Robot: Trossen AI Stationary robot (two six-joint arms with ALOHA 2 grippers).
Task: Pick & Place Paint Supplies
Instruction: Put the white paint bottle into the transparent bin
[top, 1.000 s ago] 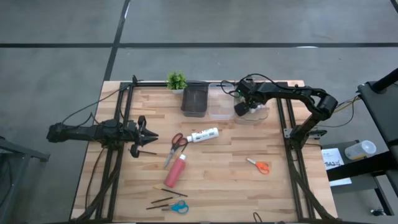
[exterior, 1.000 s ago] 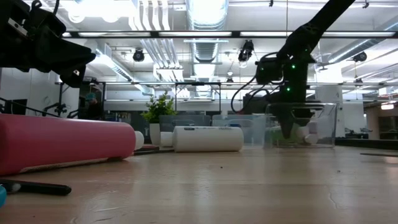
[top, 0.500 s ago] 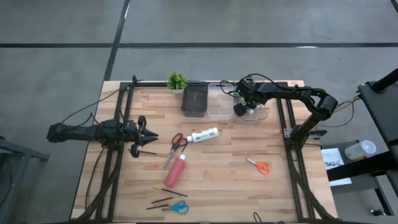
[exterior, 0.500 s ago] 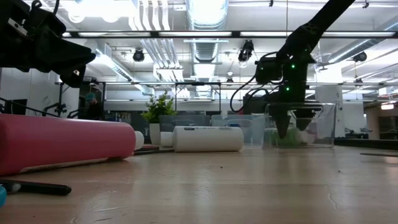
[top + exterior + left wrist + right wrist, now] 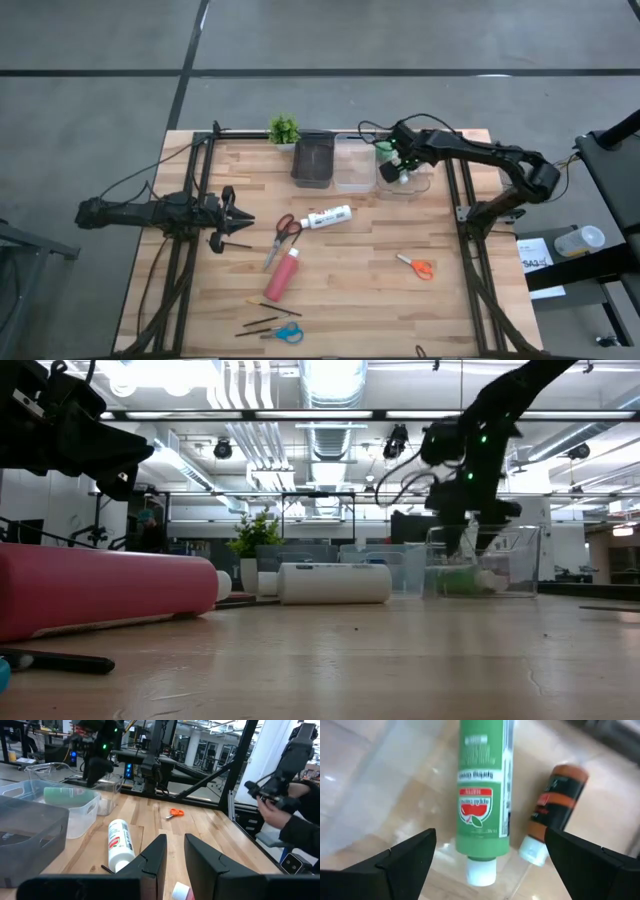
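Observation:
My right gripper [image 5: 403, 168] hangs open partly inside the clear bin [image 5: 418, 186] at the table's far right. In the right wrist view its fingers stand wide apart over a green paint tube [image 5: 482, 795] and a small brown tube [image 5: 555, 805], both lying on their sides on the bin floor. My left gripper [image 5: 248, 221] waits at the table's left, open by a narrow gap. On the table lie a white tube [image 5: 328, 216], a pinkish-red tube [image 5: 284, 272], red scissors [image 5: 284, 232], orange scissors [image 5: 417, 266], blue scissors [image 5: 288, 333] and thin dark brushes [image 5: 265, 312].
A dark bin [image 5: 312, 160] and a second clear bin [image 5: 352, 165] stand along the far edge, left of the right gripper. A small potted plant [image 5: 284, 130] sits at the far edge. A person's hand [image 5: 280, 805] shows beyond the table's right side.
My right gripper was low inside the clear bin with its fingers partly open. It opened wider, and the green tube now lies on the bin floor. The gripper then rose, its fingertips still just below the bin's rim. The left arm kept still.

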